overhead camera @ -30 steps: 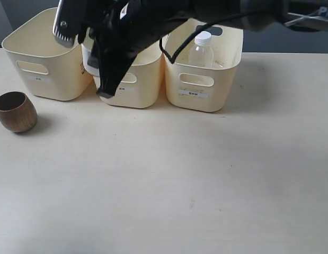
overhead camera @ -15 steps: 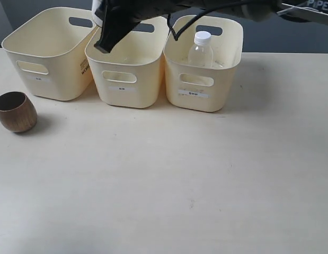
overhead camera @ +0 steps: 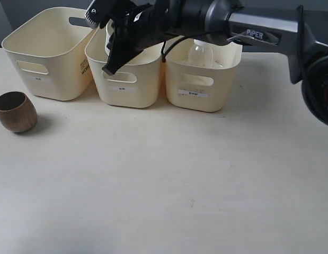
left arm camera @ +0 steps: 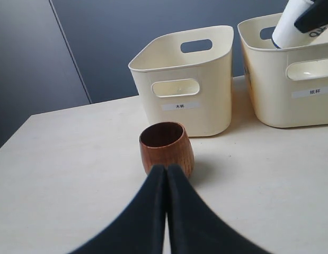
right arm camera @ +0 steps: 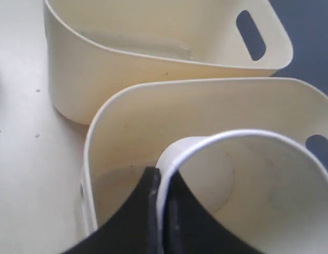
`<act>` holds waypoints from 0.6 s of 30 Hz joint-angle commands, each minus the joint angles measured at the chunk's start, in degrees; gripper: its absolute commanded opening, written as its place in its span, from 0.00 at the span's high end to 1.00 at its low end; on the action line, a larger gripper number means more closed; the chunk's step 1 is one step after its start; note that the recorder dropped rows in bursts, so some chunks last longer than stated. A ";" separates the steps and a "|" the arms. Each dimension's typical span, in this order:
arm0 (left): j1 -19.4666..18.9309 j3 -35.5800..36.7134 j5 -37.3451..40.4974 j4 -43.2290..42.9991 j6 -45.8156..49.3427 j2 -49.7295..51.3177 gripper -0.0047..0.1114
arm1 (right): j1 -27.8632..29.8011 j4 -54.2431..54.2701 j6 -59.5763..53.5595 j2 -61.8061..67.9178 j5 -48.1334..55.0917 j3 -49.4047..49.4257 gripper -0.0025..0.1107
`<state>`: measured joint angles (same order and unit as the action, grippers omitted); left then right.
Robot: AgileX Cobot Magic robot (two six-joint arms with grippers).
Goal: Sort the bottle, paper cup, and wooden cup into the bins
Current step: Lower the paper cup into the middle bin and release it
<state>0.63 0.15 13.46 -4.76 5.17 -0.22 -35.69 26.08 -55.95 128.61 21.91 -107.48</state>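
Note:
My right gripper (overhead camera: pixel 113 52) reaches across and is shut on the rim of the white paper cup (overhead camera: pixel 107 42), holding it tilted over the middle bin (overhead camera: pixel 126 84). In the right wrist view the fingers pinch the paper cup (right arm camera: pixel 248 180) wall at my right gripper (right arm camera: pixel 159 177), above the middle bin's (right arm camera: pixel 116 111) inside. The bottle (overhead camera: pixel 201 52) stands in the right bin (overhead camera: pixel 206 90), partly behind the arm. The wooden cup (overhead camera: pixel 15 111) stands on the table in front of the left bin (overhead camera: pixel 47 63). My left gripper (left arm camera: pixel 166 169) is shut and empty, well back from the wooden cup (left arm camera: pixel 166 148).
The three bins stand side by side at the back of the pale table (overhead camera: pixel 169 180). The left wrist view shows the left bin (left arm camera: pixel 185 106) behind the wooden cup and the middle bin (left arm camera: pixel 291 100) beside it. The right arm (overhead camera: pixel 259 32) spans the right and middle bins.
The right gripper with the paper cup rose out of the top of the view, then came down over the middle bin. The wooden cup and bottle have not moved.

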 commanded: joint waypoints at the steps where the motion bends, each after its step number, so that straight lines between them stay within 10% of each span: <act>1: 0.20 -0.15 -0.17 0.07 -0.08 0.22 0.96 | 0.33 -0.68 0.42 1.87 0.11 -0.55 0.98; 11: 0.20 -0.15 -0.17 0.20 -0.08 0.22 0.96 | 0.33 -1.59 1.29 2.72 1.14 -0.55 0.98; 16: 0.20 -0.15 -0.17 0.20 -0.08 0.22 0.96 | 0.33 -1.59 2.95 2.72 1.20 -0.55 0.60; 18: 0.20 -0.15 -0.17 0.20 -0.08 0.22 0.96 | 0.33 -1.59 3.45 2.72 0.37 -0.55 0.60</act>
<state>0.63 0.15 13.46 -4.76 5.17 -0.22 -35.69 25.02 -53.10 131.18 21.97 -107.99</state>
